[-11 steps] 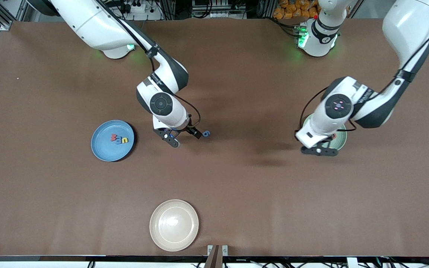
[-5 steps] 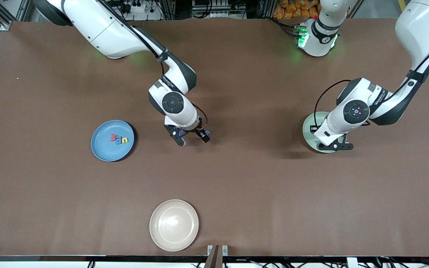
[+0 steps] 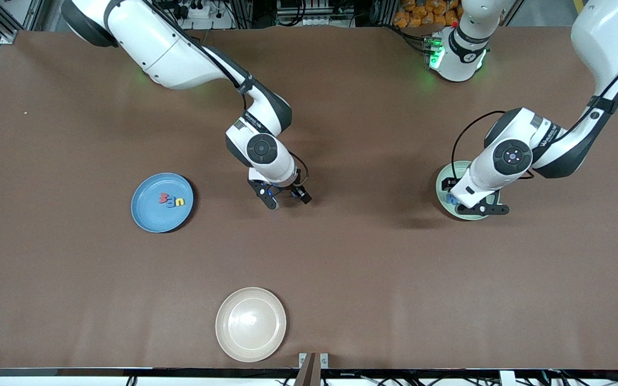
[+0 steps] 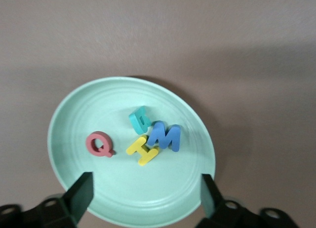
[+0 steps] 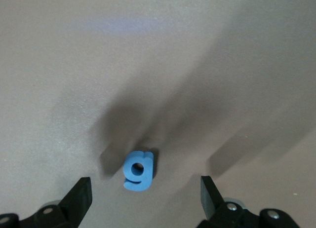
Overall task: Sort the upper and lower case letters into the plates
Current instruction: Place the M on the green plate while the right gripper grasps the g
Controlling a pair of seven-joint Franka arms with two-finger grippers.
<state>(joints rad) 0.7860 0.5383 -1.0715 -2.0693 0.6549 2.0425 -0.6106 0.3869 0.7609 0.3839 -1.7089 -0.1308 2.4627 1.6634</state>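
The one piece not yet sorted is a small blue foam-like lowercase "g" (image 5: 138, 171), lying flat on the brown matte tabletop (image 3: 341, 257) near the middle of the table, between the round blue rimmed plate (image 3: 148, 220) toward the right arm's end and the round pale mint green plate (image 4: 74, 124) toward the left arm's end. The right gripper (image 3: 286, 199) hangs just over it with its fingers spread wide and empty, the letter sitting between them in the right wrist view. It looks light, thick for its size and slightly soft, so it should likely take a gentle squeeze without harm; being so light, it could skate or tip if only one pad meets it first. The safest hold is probably across its flat outer sides, with the pads low against the table, rather than on the curl of its tail. The mint plate holds a pink "Q" (image 4: 100, 144), a yellow "H" (image 4: 142, 150), a blue "M" (image 4: 164, 135) and a teal capital (image 4: 139, 119), bunched near its centre; the left gripper (image 3: 478, 209) is over that plate, jaws apart and holding nothing. The blue plate holds a few lowercase pieces (image 3: 171, 200) near its middle, with bare floor around them. The table around the "g" is bare, giving free passage to the blue plate, whose low rim must be cleared. A cream-beige round plate (image 3: 228, 338) lies well apart, nearer the front camera.
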